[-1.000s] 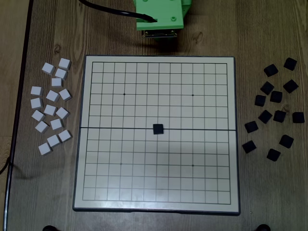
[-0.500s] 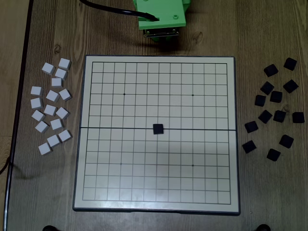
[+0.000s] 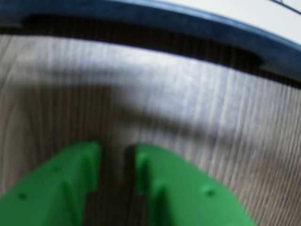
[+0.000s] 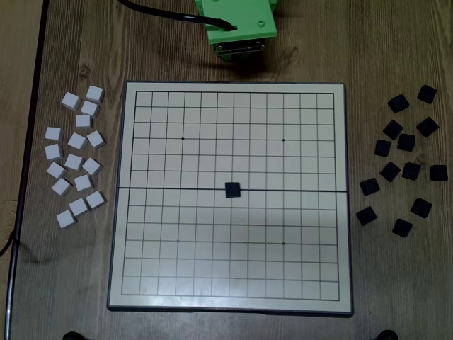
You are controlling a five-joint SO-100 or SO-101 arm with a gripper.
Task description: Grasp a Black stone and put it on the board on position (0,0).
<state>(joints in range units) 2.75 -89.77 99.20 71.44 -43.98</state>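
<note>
White blocks [image 4: 76, 157] lie loose along the desk's [image 4: 233, 67] left edge, beside the board [image 4: 230, 301]. The board fills the desk's middle, and one black stone [image 4: 232, 190] sits at its centre on the dark middle seam. More black blocks [image 4: 405, 157] are scattered by the desk's right edge. At the desk's far edge, the green gripper [image 3: 117, 174] hangs over bare wood beside the board's rim, its jaws nearly closed with a narrow gap, holding nothing

A grey-brown wood-grain table [image 4: 78, 42] fills the overhead view, evenly lit, with a dark edge strip [image 4: 32, 142] along its left side.
</note>
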